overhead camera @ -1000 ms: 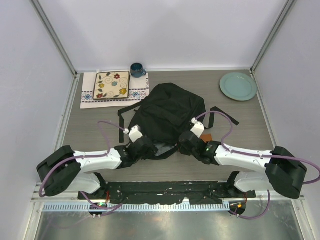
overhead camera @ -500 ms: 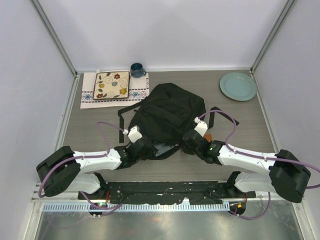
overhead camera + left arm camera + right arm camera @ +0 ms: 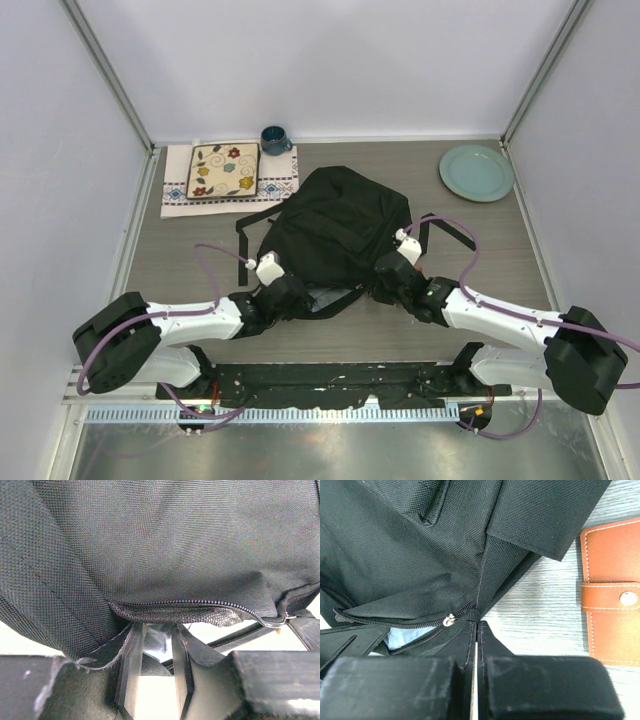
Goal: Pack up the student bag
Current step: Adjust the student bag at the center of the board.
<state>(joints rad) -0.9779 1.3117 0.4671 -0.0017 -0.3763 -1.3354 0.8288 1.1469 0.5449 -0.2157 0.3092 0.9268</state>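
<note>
The grey table (image 3: 500,260) fills the middle of the overhead view. The student bag (image 3: 335,225) lies at its centre, its long axis slanting from lower left to upper right. Both arms reach up the frame to its near edge.

The zip opening (image 3: 190,611) runs left to right along that edge, between the two grippers. It lies directly ahead of each pair of jaws.

The left gripper (image 3: 156,627) stands part spread at the opening's lower lip, and I cannot tell whether it grips fabric. The right gripper (image 3: 477,625) is pressed together and seems to nip the seam where the zip ends.

A brown wallet (image 3: 612,592) lies on the table at the right of the right wrist view, just beside the bag and nearer the right arm. The small metal zip pull (image 3: 449,619) sits just left of those fingertips, outside them.
</note>
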